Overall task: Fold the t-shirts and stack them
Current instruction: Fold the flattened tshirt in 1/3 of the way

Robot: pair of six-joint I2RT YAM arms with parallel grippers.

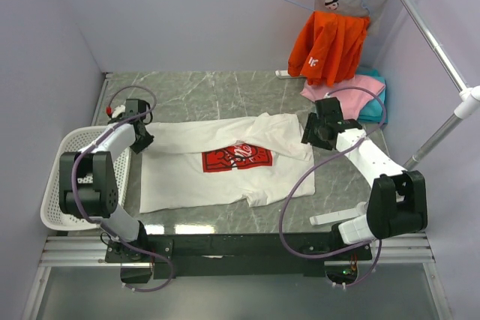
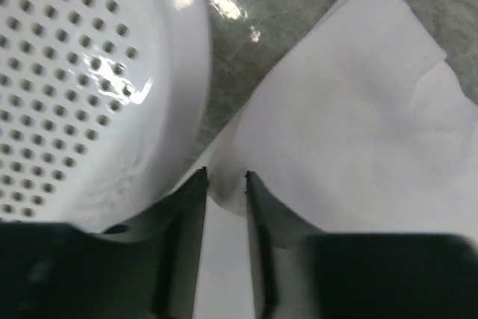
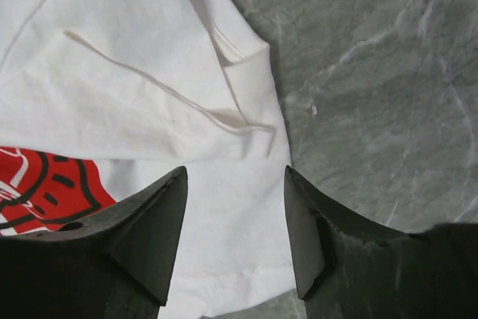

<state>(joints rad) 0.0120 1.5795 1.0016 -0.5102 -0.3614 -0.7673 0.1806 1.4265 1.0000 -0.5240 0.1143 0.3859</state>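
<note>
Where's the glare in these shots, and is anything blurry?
Left wrist view: glare spots on the white basket, a gleam on the table; the left tool, close up, looks soft. Right wrist view: white shirt crisp, no glare. Top view: even light, pale reflection along the table's near edge.

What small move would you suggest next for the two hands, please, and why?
Probably lower both hands to the shirt. The right hand stands open over the folded edge of the white t-shirt, the left hand slightly parted beside the basket; neither seems to grip cloth.
</note>
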